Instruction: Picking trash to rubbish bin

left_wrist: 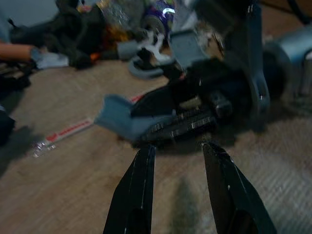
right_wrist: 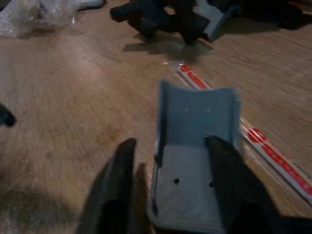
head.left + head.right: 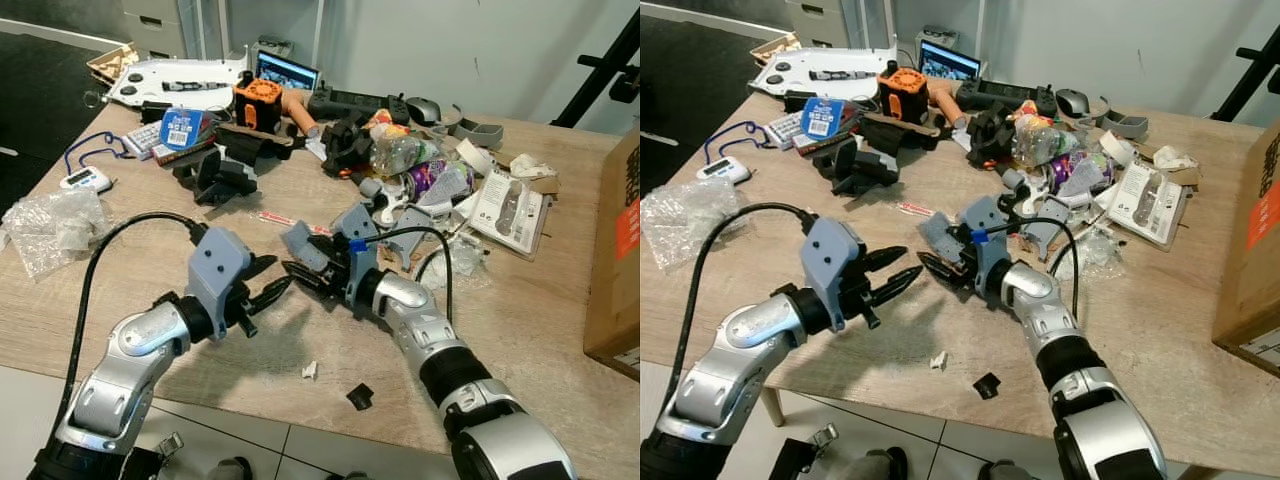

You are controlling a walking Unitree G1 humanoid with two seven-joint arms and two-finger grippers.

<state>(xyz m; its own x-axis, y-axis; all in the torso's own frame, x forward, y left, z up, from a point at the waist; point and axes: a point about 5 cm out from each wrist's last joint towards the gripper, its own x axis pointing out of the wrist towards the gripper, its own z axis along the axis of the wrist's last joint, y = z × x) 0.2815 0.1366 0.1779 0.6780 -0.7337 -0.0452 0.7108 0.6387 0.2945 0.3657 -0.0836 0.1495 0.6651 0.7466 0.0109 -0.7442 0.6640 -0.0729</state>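
A wooden tabletop point(image 3: 130, 270) carries a heap of clutter along its far side, with a cardboard box point(image 3: 615, 250) standing at its right edge and a crumpled clear bag point(image 3: 50, 228) lying at its left. Both silver arms reach in over the near edge and meet near the middle. The left end effector point(image 3: 272, 284) hangs just above the wood with its two black fingers parted by a narrow gap, tips aimed at the right one. The right end effector point(image 3: 308, 277) has its fingers spread around a bracket point(image 2: 195, 170), one finger lying over the bracket's floor and the other just outside its wall. The bracket is a grey-blue plastic piece, bent into a shallow channel with raised side walls and small holes in its floor, resting on the tabletop beside a red-and-white strip point(image 2: 263, 146). Near the front edge lie a black scrap point(image 3: 359, 396) and a smaller white scrap point(image 3: 309, 371).
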